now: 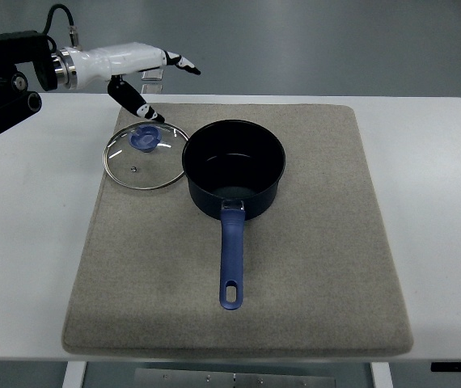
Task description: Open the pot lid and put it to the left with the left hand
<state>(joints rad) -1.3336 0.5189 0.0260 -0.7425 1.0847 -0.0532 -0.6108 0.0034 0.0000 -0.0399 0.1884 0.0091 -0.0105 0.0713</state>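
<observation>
A dark blue pot point(234, 166) with a long blue handle point(231, 257) stands uncovered on the grey mat point(311, 267). Its glass lid point(145, 157), with a blue knob point(144, 139), lies flat on the mat just left of the pot, its rim touching the pot's side. My left hand point(159, 81) hovers above and behind the lid, fingers spread and holding nothing. The thumb tip point(151, 113) points down toward the lid's far edge.
The mat lies on a white table point(28, 242). The left arm's black joint housing point(4, 81) sits at the far left edge. A small clear object point(153, 78) stands behind the hand at the table's back edge.
</observation>
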